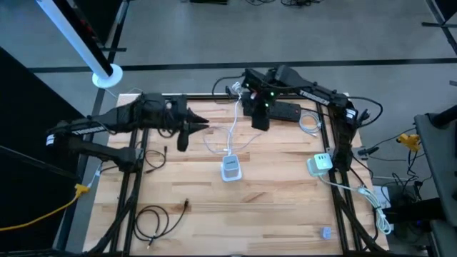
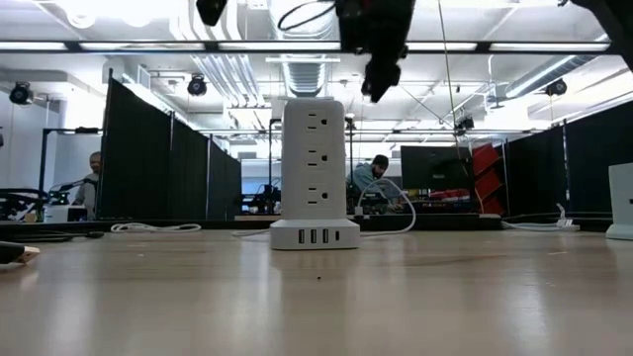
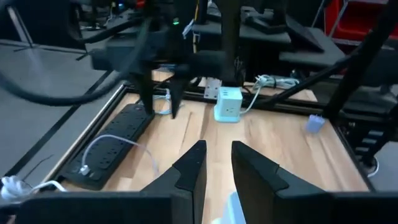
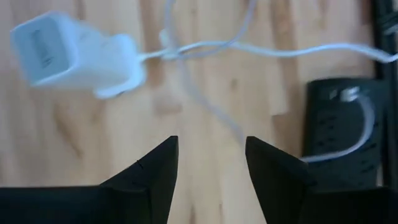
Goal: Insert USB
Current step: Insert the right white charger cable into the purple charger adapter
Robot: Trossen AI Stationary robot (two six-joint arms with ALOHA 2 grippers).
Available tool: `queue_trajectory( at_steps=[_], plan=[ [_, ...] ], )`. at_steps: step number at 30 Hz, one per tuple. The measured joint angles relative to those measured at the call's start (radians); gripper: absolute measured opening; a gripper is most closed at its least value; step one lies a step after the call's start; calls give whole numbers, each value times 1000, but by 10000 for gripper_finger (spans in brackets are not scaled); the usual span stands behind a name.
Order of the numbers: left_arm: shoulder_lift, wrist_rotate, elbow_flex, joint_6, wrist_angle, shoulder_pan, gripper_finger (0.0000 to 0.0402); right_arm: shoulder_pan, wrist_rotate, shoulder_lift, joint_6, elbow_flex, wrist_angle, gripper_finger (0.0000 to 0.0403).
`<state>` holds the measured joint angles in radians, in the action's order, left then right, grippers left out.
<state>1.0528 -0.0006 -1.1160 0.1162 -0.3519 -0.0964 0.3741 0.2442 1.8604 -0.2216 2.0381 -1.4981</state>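
The right gripper (image 1: 261, 123) was seen hanging over the far middle of the table (image 1: 285, 207), fingers apart and empty, above the white cable (image 4: 205, 102). The tower power strip (image 1: 230, 168) stood mid-table, nearer than that gripper; the left gripper (image 3: 216, 167), fingers slightly apart and empty, waited at the left. The plug end, not identified, should be located and gripped squarely behind its connector.

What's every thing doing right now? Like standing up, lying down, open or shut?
White socket tower: standing upright, USB holes empty.
Black power strip: lying flat, a white cable plugged in.
White socket cube: sitting at the table's right edge.
Black cable: lying loose on the table.
Left tool: open a little, empty.
Right tool: open, empty, up in the air.
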Motion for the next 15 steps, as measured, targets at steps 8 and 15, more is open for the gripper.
queue_trajectory(
  at_steps=[8,15],
  plan=[
    [21,-126,0,129,216,255,64,-202,-5,-131,213,-122,13,132],
    [23,-415,0,194,265,516,64,-449,-11,-249,395,-315,243,104]
  ],
)
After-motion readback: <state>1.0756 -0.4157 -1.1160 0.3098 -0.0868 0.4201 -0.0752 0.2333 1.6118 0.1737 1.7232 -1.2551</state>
